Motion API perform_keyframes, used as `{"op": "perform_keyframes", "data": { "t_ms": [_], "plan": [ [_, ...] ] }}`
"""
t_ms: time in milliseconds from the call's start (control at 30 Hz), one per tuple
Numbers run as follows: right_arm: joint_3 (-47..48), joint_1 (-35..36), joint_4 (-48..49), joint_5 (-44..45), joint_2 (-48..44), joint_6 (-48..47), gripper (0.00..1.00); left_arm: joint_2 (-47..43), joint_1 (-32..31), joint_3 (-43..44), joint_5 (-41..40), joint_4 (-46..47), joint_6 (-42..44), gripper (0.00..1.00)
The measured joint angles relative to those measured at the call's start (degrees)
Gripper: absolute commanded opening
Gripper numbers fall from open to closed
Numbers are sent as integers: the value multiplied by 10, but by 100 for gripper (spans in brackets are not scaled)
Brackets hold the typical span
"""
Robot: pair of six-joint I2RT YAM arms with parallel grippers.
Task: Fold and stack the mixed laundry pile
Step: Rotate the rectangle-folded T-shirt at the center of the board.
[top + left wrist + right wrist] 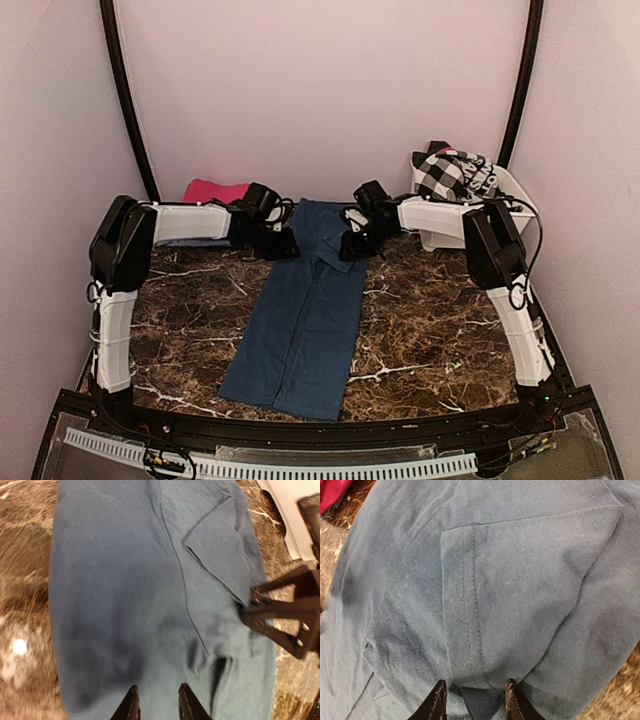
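Note:
A long navy-blue garment (pixel 300 320) lies flat down the middle of the marble table, with one sleeve folded inward (pixel 205 545). My left gripper (pixel 280 240) hovers at its far left edge; in the left wrist view the jaws (pixel 158 686) stand apart over the cloth with nothing between them. My right gripper (pixel 352 243) is at the far right edge. Its jaws (pixel 475 682) stand part open around the stitched sleeve hem (pixel 470 605). A magenta-pink cloth (pixel 215 190) lies at the far left. A black-and-white checked garment (pixel 450 175) sits in the tub.
The white plastic tub (pixel 520 195) stands at the far right, behind the right arm. Brown marble table (pixel 430 330) shows on both sides of the blue garment. Walls close the back and the sides.

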Motion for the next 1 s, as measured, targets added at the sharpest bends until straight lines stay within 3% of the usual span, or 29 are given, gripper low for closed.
{"op": "perform_keyframes", "data": {
  "t_ms": [367, 467, 600, 1000],
  "plan": [
    [147, 1, -33, 83, 85, -57, 37, -355, -3, -287, -1, 42, -4, 30],
    [131, 1, -25, 92, 76, -63, 41, -378, -12, -365, -5, 50, -12, 30],
    [34, 3, -15, 80, 12, -65, 44, -378, -57, -440, -14, 38, -20, 27],
    [-224, 31, 32, 0, -258, -37, 45, -331, -200, -469, -41, 43, -43, 21]
  ]
}}
